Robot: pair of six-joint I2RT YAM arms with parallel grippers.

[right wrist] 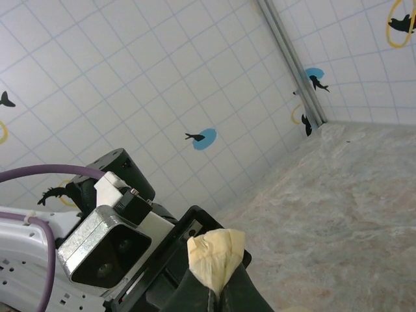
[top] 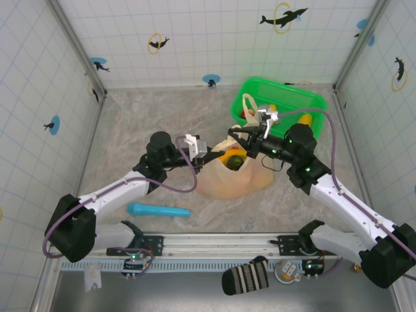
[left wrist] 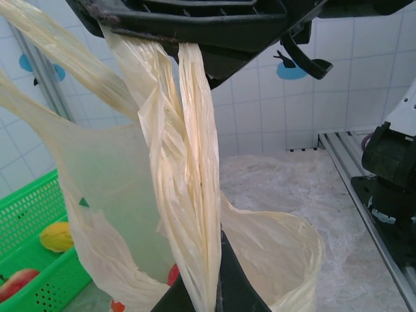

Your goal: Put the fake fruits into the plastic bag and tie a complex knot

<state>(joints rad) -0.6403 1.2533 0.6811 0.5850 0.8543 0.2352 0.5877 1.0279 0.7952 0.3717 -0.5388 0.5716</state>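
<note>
Thin, limp cream bag (top: 231, 181) sits mid-worktop with fruits (top: 234, 160) inside. The left fingers (left wrist: 240, 289) clench one twisted handle (left wrist: 192, 162); the right fingers (right wrist: 250, 296) pinch the top of the same handle (right wrist: 214, 253). The film looks light, slippery and easily torn, best held at the bunched handles

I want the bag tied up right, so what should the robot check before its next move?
1. Left gripper grips the twisted handle: ok.
2. Right gripper grips the other handle: not ok, it grips the same one.
3. Fruits sit inside the plastic bag: ok.
4. Every fruit bagged: not ok, a yellow fruit and a red fruit lie in the green basket.
5. Knot finished: cannot tell.
</note>
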